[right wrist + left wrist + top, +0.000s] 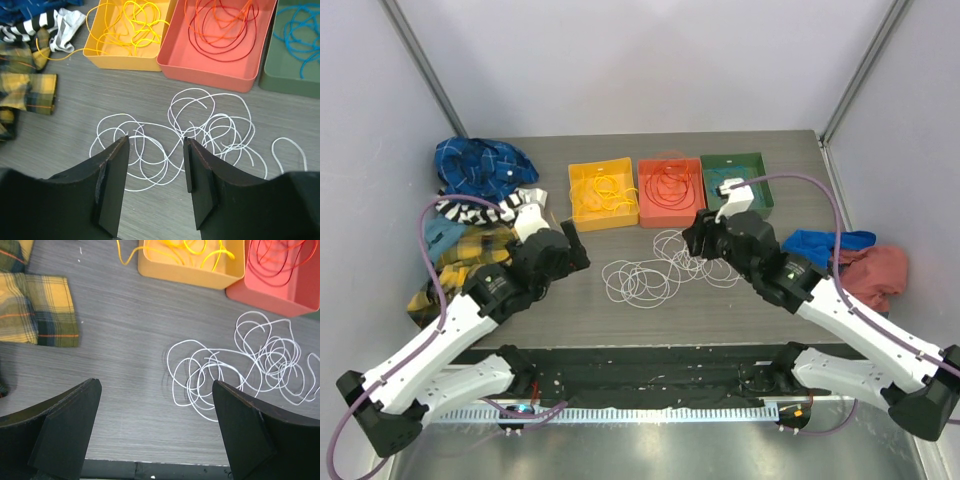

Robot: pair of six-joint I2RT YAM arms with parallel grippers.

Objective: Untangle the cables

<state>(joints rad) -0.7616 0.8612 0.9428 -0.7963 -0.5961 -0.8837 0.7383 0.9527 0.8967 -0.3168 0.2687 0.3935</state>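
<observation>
A tangle of white cables lies loose on the dark table, also in the left wrist view and the right wrist view. Yellow cables fill the yellow tray. Red and orange cables lie in the red tray, and blue cables in the green tray. My left gripper stands wide open and empty, left of the white tangle. My right gripper hovers over the tangle, partly open, with nothing between its fingers.
Coloured cloths are piled at the table's left, and a plaid cloth lies near my left gripper. Blue and red cloths sit at the right. The three trays line the back of the table. The table's front edge is close beneath my left gripper.
</observation>
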